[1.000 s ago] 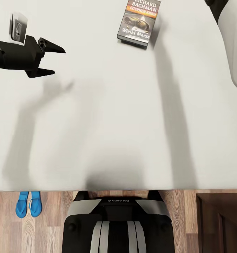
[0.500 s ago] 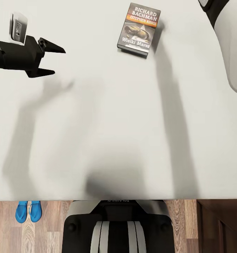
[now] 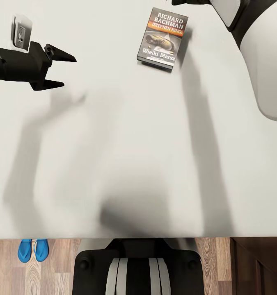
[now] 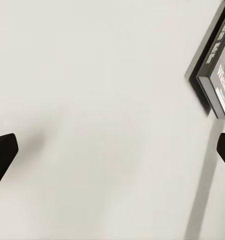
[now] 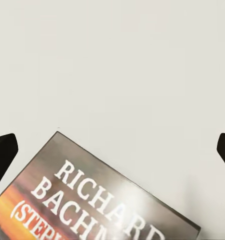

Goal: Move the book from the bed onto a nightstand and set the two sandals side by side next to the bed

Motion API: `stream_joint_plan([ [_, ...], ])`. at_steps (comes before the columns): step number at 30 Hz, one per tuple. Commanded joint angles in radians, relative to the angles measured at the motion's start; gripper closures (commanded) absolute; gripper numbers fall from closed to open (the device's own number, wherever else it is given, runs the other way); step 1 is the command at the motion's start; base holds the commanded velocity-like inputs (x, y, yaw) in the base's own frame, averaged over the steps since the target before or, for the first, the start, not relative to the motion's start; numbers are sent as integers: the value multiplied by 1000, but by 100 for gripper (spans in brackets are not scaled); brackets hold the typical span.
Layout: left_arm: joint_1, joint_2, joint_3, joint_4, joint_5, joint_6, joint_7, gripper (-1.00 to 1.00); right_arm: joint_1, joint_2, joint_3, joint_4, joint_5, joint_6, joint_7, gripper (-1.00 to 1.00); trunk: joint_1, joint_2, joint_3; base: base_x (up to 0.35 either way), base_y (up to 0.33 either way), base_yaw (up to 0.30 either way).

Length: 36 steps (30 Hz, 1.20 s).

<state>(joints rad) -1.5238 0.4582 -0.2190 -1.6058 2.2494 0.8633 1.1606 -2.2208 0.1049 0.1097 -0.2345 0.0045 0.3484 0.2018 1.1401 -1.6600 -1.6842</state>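
On the bed [image 3: 126, 155], book [image 3: 163, 37] lies flat, cover up, near the far side — not yet lifted. Right hand [image 5: 112, 150] above it, fingers spread to straddle it. Left hand [image 3: 58, 70] open, empty, well aside. Sandals [image 3: 33, 250] paired on the floor by the bed.

Glossy paperback book [image 3: 162, 39] on matt, smooth mattress [image 3: 126, 147]; wood-plank floor [image 3: 56, 266].

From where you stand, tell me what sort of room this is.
Most likely a bedroom. A broad pale bed spans the head view, with a book lying flat on it. On the wood-plank floor at its edge sits a pair of blue sandals, beside each other.
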Motion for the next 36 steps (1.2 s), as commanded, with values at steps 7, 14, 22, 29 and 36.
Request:
stream_joint_plan([
  [7, -1, 0, -1, 0, 9, 2, 10, -100, 4, 4, 7, 8, 7, 4, -19, -100, 0, 0, 0, 2, 0, 0],
  [14, -1, 0, -1, 0, 9, 2, 11, -100, 4, 5, 9, 12, 18, 6, -33, -100, 0, 0, 0, 75, 0, 0],
  [22, -1, 0, -2, -1, 9, 2, 10, -100, 4, 6, 7, 13, 18, 11, -36, -100, 0, 0, 0, 43, 0, 0],
  [29, -1, -1, -2, -1, 9, 2, 10, -100, 4, 6, 3, 47, 16, 10, -35, -100, 0, 0, 0, 8, 0, 0],
  [36, 0, -1, -2, -1, 9, 2, 10, -100, 12, 2, -2, 69, 8, 4, -24, -100, 0, 0, 0, 1, 0, 0],
])
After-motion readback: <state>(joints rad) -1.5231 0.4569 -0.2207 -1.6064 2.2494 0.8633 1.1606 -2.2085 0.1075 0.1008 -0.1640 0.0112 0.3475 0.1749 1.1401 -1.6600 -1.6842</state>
